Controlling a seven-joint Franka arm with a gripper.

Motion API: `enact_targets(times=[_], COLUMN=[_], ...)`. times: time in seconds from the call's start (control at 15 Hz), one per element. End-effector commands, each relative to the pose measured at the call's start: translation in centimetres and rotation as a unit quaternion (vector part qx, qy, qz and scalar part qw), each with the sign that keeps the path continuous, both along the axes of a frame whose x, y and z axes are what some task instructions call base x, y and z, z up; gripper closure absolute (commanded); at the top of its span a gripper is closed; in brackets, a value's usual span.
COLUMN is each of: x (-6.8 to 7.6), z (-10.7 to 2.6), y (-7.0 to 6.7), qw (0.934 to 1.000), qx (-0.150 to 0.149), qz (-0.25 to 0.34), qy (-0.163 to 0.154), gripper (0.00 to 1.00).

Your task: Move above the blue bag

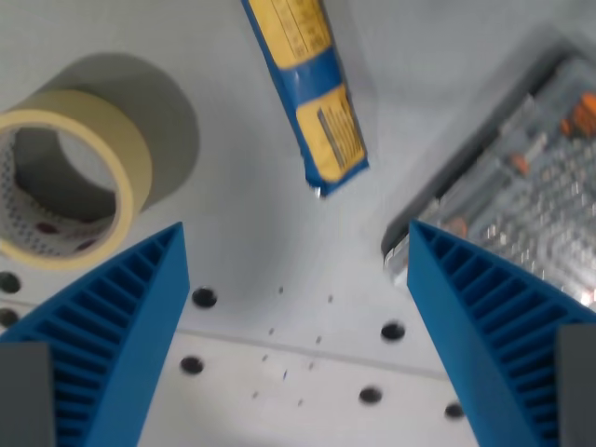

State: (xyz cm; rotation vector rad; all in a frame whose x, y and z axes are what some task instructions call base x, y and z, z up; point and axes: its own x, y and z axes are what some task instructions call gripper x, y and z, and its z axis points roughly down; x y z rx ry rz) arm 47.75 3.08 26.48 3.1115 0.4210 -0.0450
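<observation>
Seen from the wrist: gripper [296, 270] hanging spread and empty over the pale table [242, 233], blue bag [308, 88] lying ahead.

Blue and yellow bag stretched from the top edge down toward centre, tilted, its sealed lower end stopping short of the gap between the two ribbed blue fingers [130, 326], well apart from both. Fingers wide at lower left and lower right, nothing between them but bare tabletop dotted with dark round holes [204, 298]. Roll of cream tape [65, 182] lying flat at the wrist view's left, near the left finger, casting a broad shadow behind. Clear plastic case [521, 177] at the wrist view's right, blurred, possibly holding small metal and orange parts, its corner just beside the right finger's tip.
</observation>
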Motion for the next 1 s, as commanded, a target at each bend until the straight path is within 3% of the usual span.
enact_targets(times=[0.07,0.4,1.0], x=[0.9,2.5,4.3], z=[-1.1,-3.7,-8.3], y=[0.3,0.7,1.1], qw=[0.9934,0.9898,0.9881], qx=[-0.021,-0.023,-0.021], qz=[0.112,0.14,0.153], qy=[-0.015,0.001,0.002], gripper=[0.0,0.0,0.0])
